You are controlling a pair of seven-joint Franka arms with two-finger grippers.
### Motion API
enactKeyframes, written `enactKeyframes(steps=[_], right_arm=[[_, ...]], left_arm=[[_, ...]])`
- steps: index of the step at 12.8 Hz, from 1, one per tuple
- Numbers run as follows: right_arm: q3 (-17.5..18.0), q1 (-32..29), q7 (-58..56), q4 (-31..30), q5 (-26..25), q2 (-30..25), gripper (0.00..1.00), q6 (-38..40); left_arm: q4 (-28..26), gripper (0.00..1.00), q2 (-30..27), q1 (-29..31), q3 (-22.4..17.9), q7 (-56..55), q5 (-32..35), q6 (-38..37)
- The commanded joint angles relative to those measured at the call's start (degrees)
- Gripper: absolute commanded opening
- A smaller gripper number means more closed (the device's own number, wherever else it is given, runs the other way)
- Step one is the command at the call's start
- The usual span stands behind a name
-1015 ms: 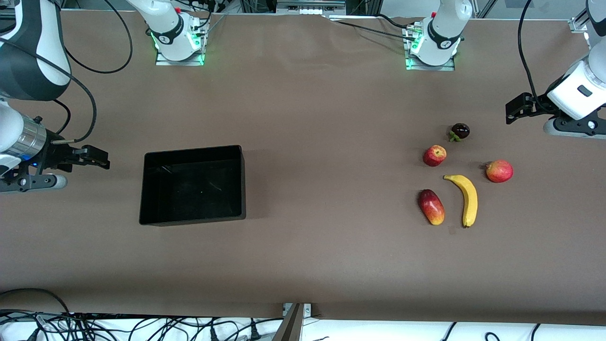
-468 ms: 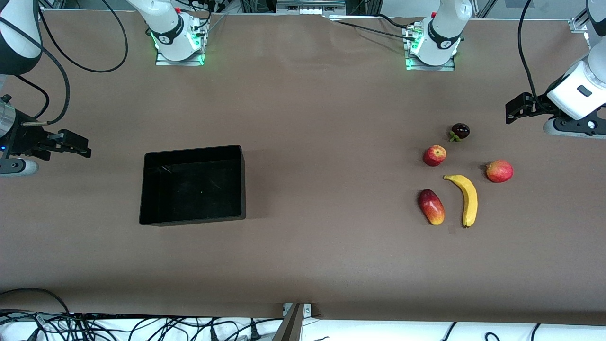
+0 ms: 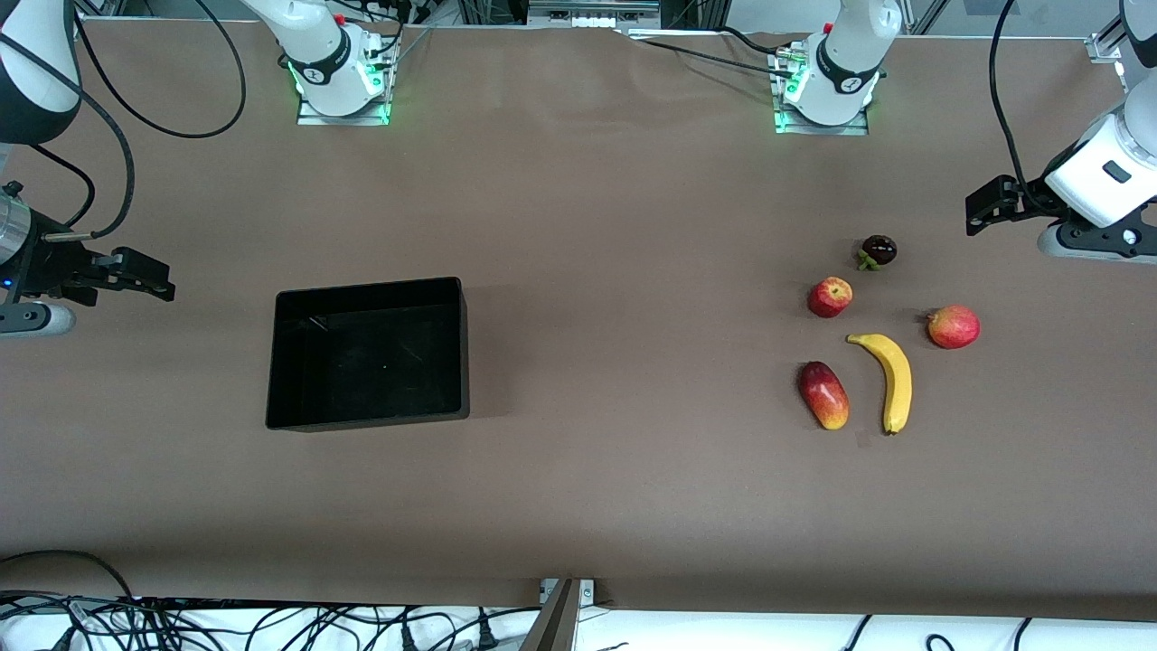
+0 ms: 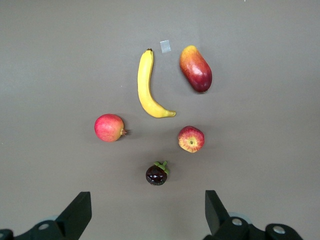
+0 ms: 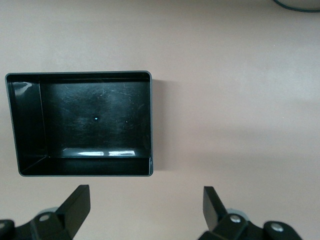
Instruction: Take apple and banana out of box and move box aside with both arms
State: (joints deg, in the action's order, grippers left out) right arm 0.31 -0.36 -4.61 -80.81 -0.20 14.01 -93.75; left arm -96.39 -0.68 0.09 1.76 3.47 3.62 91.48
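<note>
Box (image 3: 368,353): banana (image 3: 893,378), apple (image 3: 830,297) well apart; left gripper (image 3: 983,206), right gripper (image 3: 136,274) spread wide, holding nothing.

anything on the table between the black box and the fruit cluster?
No. Between the box and the nearest fruit, the mango, only bare brown table shows in the front view.

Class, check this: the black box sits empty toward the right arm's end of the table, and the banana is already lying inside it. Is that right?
Not quite. The box is empty and does sit toward the right arm's end, but the banana lies on the table among the other fruits, toward the left arm's end. The front view shows this, and the right wrist view shows nothing inside the box.
</note>
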Motion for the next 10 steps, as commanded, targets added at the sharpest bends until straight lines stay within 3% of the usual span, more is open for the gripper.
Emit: enactKeyframes(steps=[1,10], right_arm=[[0.22,-0.26,-0.93,0.57,0.64,-0.56,1.0,1.03],[0.92,-0.26,-1.02,0.57,0.55,-2.24,1.0,1.2]], left_arm=[[-0.38,1.0,-1.26,0.0,0.0,1.02,-1.07,-1.3],[0.77,1.0,-0.47,-0.09,-0.09,0.93,-1.07,-1.13]])
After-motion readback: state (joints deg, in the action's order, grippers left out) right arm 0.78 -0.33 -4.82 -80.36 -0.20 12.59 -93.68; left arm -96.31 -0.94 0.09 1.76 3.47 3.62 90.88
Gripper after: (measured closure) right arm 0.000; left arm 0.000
